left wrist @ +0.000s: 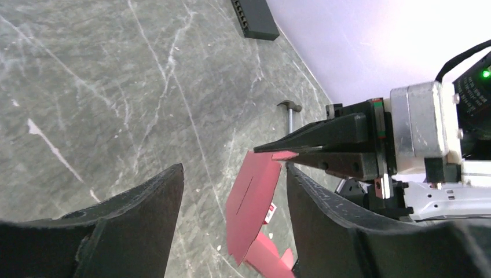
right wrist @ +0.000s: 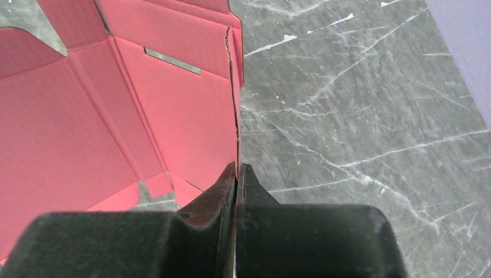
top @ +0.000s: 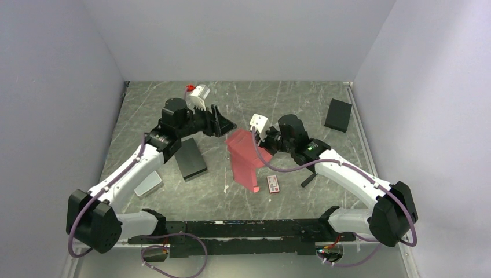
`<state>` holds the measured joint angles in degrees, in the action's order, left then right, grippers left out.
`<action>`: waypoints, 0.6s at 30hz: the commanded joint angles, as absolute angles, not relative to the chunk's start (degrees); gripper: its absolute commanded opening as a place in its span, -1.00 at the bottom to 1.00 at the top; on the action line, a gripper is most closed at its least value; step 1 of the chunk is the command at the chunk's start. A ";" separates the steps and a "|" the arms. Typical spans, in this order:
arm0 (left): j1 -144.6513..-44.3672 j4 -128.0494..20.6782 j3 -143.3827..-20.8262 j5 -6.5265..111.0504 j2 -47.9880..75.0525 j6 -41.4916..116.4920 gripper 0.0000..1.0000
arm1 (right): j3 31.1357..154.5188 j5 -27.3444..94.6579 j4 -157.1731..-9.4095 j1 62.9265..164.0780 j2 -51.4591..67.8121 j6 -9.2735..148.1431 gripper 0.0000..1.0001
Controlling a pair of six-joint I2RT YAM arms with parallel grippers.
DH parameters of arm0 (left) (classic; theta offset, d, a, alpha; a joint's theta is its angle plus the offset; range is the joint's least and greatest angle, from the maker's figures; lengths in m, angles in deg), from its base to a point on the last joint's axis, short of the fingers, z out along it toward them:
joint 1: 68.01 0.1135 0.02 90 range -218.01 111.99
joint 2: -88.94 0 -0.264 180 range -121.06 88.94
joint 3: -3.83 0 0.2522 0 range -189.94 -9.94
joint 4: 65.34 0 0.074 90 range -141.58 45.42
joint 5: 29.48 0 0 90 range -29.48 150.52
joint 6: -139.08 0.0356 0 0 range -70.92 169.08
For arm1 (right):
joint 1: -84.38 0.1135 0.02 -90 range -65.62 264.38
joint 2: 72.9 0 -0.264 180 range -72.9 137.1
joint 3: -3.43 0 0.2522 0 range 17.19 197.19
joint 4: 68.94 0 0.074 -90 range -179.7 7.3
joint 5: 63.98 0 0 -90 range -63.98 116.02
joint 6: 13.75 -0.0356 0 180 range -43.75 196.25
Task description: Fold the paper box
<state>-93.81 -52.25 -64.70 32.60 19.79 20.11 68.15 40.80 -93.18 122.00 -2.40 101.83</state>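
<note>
Overhead only: the whole table [top: 289, 95], and so the count. One paper box [top: 245, 155], red-pink, mid-table between the two arms, still an open sheet with flaps, its near end close to one small printed packet [top: 273, 183]. Two dark boxes: flat black box [top: 190, 158] beside the left forearm, far black box [top: 338, 114] toward the far right corner. Two end effectors.

Left wrist only: left end effector [left wrist: 233, 171] spread wide, clear of the sheet and gripping nothing. Beyond its fingers [left wrist: 150, 214], the paper box [left wrist: 252, 197] hanging tilted above the table, with a thin slot cut in it. Across the gap, right end effector [left wrist: 284, 153] clamped on the sheet's top corner.

Right wrist only: the grip up close. Right end effector [right wrist: 237, 168] pressed fully together on the thin right-hand edge of the paper box [right wrist: 145, 116]. Crease lines, one slot and cut-outs plain on the inner face, bare marbled table to the right.
</note>
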 commanded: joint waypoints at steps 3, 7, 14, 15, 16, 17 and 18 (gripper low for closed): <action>-93.98 -56.54 -69.60 26.31 15.09 18.41 0.47 | 70.36 39.47 -92.45 122.57 -2.33 102.61 -1.00; -94.40 -57.22 -70.48 26.00 13.37 17.79 0.46 | 70.45 39.38 -92.60 122.69 -2.09 102.75 -1.00; -95.98 -55.18 -73.41 27.03 8.84 17.62 0.43 | 70.54 39.04 -92.76 123.22 -1.88 103.05 -1.00; -96.23 -55.14 -73.58 27.28 8.60 17.67 0.43 | 70.54 38.98 -92.80 123.28 -1.82 103.06 -1.00; -96.32 -55.08 -73.76 27.30 8.34 17.84 0.42 | 70.54 38.94 -92.79 123.25 -1.76 103.01 -1.00; -96.46 -54.99 -74.00 27.21 8.20 18.04 0.40 | 70.54 38.82 -92.72 123.25 -1.74 102.93 -1.00; -96.53 -54.57 -74.19 27.14 8.05 18.25 0.39 | 70.62 38.62 -92.69 123.30 -1.78 102.85 -1.00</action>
